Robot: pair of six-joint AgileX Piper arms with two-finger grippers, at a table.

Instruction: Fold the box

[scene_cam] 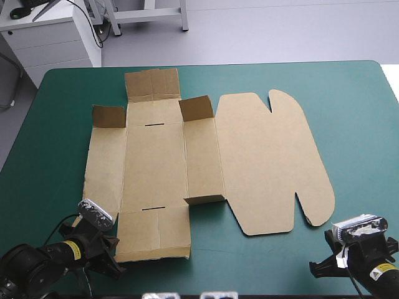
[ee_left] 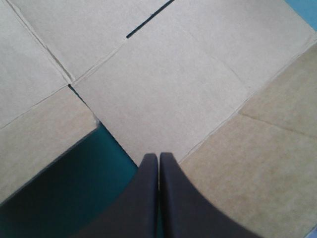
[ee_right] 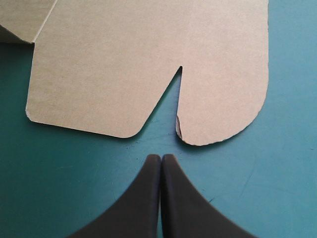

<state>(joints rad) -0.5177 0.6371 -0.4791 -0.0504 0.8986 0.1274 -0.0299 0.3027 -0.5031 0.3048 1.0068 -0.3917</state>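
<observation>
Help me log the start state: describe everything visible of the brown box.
The box is one cut sheet of brown board lying unfolded on the teal-green cover. Creases divide it into panels, with two short slots cut in. Three small corner flaps stand raised; the wide rounded lid lies flat toward the table's right. The shut right claw is just off its near edge; the shut left claw is at its near-left corner.

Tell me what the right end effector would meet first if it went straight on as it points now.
Past a strip of teal-green cover, the right end effector would likely meet the box at its notched edge, though its height over the flat board is unclear.
</observation>
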